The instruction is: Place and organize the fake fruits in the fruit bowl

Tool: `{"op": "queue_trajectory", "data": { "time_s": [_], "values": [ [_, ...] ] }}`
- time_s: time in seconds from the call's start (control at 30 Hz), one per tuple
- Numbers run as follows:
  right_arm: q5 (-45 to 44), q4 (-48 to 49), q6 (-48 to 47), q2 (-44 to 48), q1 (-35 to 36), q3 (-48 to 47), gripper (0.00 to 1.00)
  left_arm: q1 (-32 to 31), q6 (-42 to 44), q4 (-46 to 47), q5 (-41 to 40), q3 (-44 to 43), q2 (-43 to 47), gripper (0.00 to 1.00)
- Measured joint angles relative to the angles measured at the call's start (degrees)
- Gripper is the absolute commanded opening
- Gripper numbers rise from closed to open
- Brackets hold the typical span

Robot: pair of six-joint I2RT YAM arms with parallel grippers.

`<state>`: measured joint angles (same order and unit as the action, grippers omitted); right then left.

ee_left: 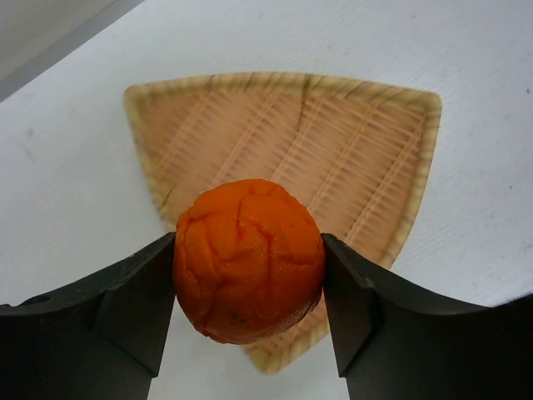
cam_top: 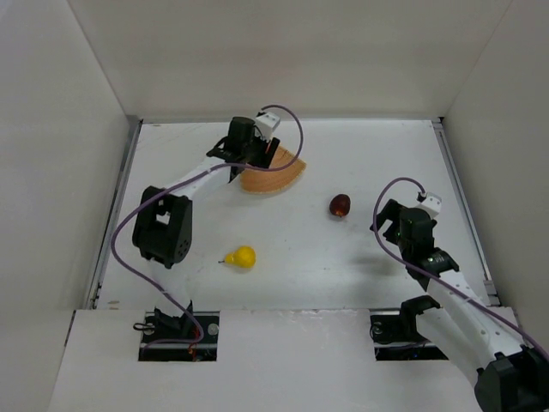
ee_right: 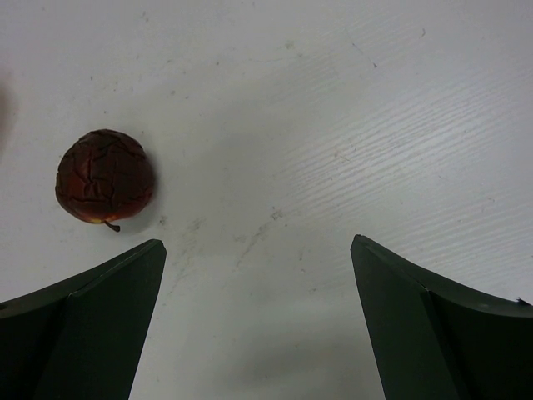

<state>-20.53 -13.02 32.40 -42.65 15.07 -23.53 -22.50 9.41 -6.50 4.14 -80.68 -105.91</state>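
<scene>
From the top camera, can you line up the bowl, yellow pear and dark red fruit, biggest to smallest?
1. The fruit bowl, clearly biggest, though the left arm hides part of it.
2. The yellow pear and dark red fruit look almost the same. The pear's pointed tip makes it slightly longer, but that's too close to rank.

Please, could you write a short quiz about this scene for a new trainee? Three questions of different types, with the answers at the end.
1. True or false: the left gripper is shut on the orange fruit.
2. The right gripper is: A) open and empty; B) shut on a fruit; C) shut with nothing in it.
3. Which fruits lie on the table, outside the fruit bowl?
Key: 1 true. 2 A. 3 the yellow pear and the maroon fruit.
</scene>
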Motion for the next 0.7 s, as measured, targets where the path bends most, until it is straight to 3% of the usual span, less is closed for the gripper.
{"op": "queue_trajectory", "data": {
  "time_s": [0.13,0.2,0.3,0.33,0.5,0.7],
  "values": [
    [-0.04,-0.04,0.04,0.7,0.28,0.0,1.0,-1.53,0.02,0.68,-0.07,-5.33,-9.01,0.41],
    [-0.04,-0.07,0.13,1.07,0.9,0.0,1.0,-1.55,0.02,0.31,-0.13,-6.4,-12.37,0.57],
    [-0.07,-0.11,0.24,1.14,1.57,0.0,1.0,-1.53,0.26,-1.11,-0.42,-6.73,-14.78,0.94],
    [-0.07,-0.13,0.24,1.14,1.68,0.0,1.0,-1.53,0.33,-1.86,-0.46,-6.73,-14.8,0.98],
    [-0.09,-0.28,0.35,1.2,1.9,0.0,1.0,-1.53,1.14,-3.3,-0.2,-6.16,-9.99,1.0],
    [-0.07,-0.24,0.39,1.62,1.9,0.0,1.0,-1.53,7.89,-10.71,6.03,0.42,9.75,1.0]
  ]
}}
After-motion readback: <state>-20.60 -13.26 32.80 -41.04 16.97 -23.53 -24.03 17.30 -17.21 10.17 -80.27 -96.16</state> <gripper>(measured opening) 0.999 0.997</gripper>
